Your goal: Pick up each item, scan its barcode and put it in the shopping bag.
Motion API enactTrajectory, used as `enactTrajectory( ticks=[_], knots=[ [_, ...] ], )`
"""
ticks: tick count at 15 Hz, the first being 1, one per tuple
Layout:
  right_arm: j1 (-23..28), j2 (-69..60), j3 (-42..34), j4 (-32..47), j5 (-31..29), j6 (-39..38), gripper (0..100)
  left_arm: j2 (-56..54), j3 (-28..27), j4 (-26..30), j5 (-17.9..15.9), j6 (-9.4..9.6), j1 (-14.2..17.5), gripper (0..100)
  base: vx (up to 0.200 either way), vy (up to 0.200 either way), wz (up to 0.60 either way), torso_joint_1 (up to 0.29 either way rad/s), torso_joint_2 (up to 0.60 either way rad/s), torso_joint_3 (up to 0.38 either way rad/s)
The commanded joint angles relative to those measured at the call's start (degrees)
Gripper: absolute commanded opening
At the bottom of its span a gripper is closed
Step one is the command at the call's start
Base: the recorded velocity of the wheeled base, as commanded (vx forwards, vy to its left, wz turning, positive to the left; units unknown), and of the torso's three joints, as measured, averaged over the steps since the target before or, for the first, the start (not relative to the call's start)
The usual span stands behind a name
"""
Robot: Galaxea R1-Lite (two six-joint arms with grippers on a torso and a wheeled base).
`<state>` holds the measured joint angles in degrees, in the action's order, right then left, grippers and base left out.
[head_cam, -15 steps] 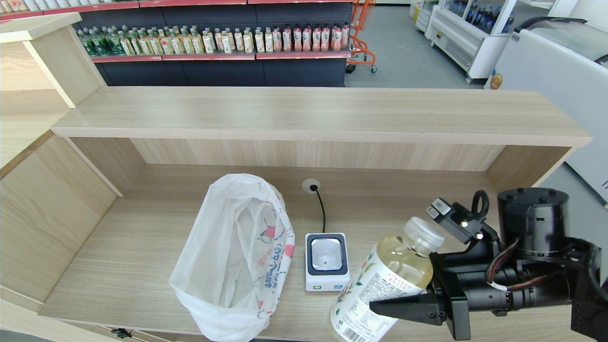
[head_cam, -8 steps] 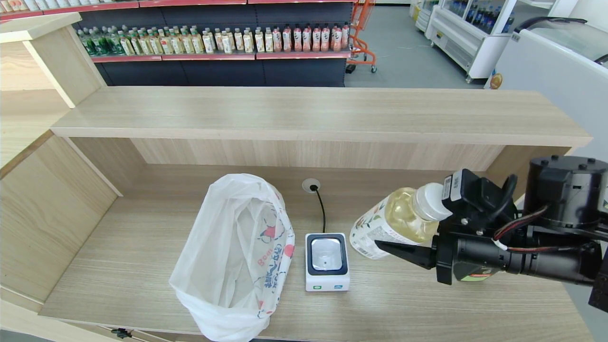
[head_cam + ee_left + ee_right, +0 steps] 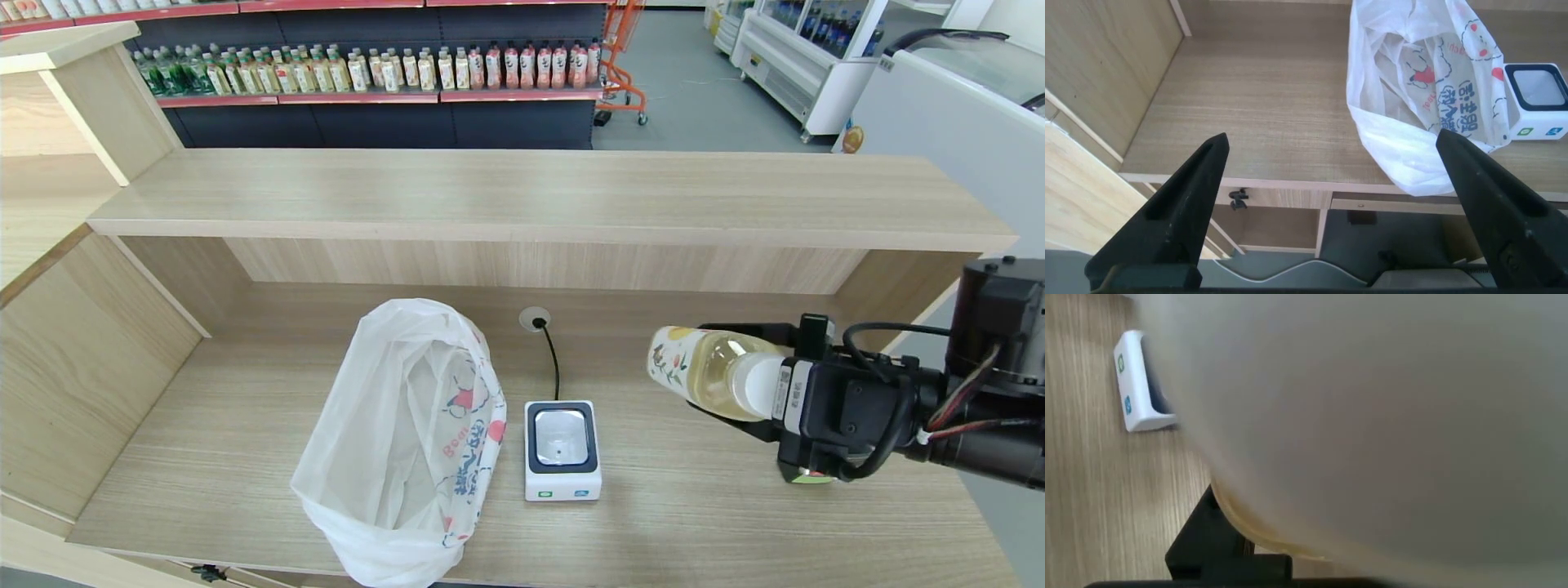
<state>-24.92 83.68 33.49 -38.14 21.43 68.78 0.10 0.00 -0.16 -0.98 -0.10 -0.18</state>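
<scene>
A clear bottle (image 3: 704, 371) of pale yellow drink with a flowered label is held level above the counter, right of the scanner (image 3: 562, 449). Its base points left and its white cap points at the wrist. My right gripper (image 3: 700, 369) is shut on the bottle, one black finger above it and one below. The bottle (image 3: 1372, 416) looms close in the right wrist view, with the scanner (image 3: 1139, 384) beside it. The white shopping bag (image 3: 408, 441) stands open left of the scanner. My left gripper (image 3: 1331, 212) is open at the counter's front edge, near the bag (image 3: 1421, 82).
A black cable (image 3: 553, 359) runs from the scanner to a grommet hole (image 3: 535, 318) at the back. A raised counter top (image 3: 539, 196) and wooden side walls (image 3: 90, 359) enclose the work surface. Bare wood lies left of the bag.
The right arm lifted the bottle from near the front edge and moved it back and to the right. It turned the bottle from tilted upright to level, base leftward. Bag and scanner stayed put.
</scene>
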Motion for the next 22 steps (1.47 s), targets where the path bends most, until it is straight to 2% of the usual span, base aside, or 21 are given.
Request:
enactTrajectory(
  ticks=[1,5,9,11,14,16,18,22],
  knots=[
    [-0.66,-1.15,-0.70,-0.09,-1.39,1.88,0,-0.01,0.00,-0.02,0.01,-0.08,0.01,100,0.000,0.000,0.00,0.000,0.00,0.000],
    [-1.19,1.05,0.26,-0.79,-3.15,7.95,0,-0.01,0.00,-0.02,0.01,-0.08,0.01,100,0.000,0.000,0.00,0.000,0.00,0.000],
    [-7.25,6.32,0.17,-10.46,-6.75,8.83,0,-0.01,0.00,-0.02,0.01,0.01,0.01,100,0.000,0.000,0.00,0.000,0.00,0.000],
    [-9.45,8.43,0.09,-12.66,-8.07,8.83,0,-0.01,0.00,-0.02,0.01,0.10,0.01,100,0.000,0.000,0.00,0.000,0.00,0.000],
    [-10.50,9.66,-0.26,-12.92,-9.13,9.27,0,-0.01,0.00,-0.02,0.01,-0.17,0.01,100,0.000,0.200,0.00,-0.001,0.00,0.004],
    [-11.29,10.45,-1.41,-12.92,-9.30,10.41,0,-0.01,0.00,-0.02,0.01,0.01,0.01,100,0.000,0.200,0.00,0.015,0.01,0.000],
    [-11.82,11.69,-3.25,-14.77,-9.48,11.03,0,-0.01,0.00,-0.02,0.01,0.01,0.01,100,0.000,0.000,0.00,0.000,0.00,0.000],
    [-11.64,15.82,-9.76,-25.58,-9.74,10.94,0,-0.01,0.00,-0.02,0.01,-0.08,0.01,100,0.000,0.000,0.00,0.000,0.00,0.000]
  ],
)
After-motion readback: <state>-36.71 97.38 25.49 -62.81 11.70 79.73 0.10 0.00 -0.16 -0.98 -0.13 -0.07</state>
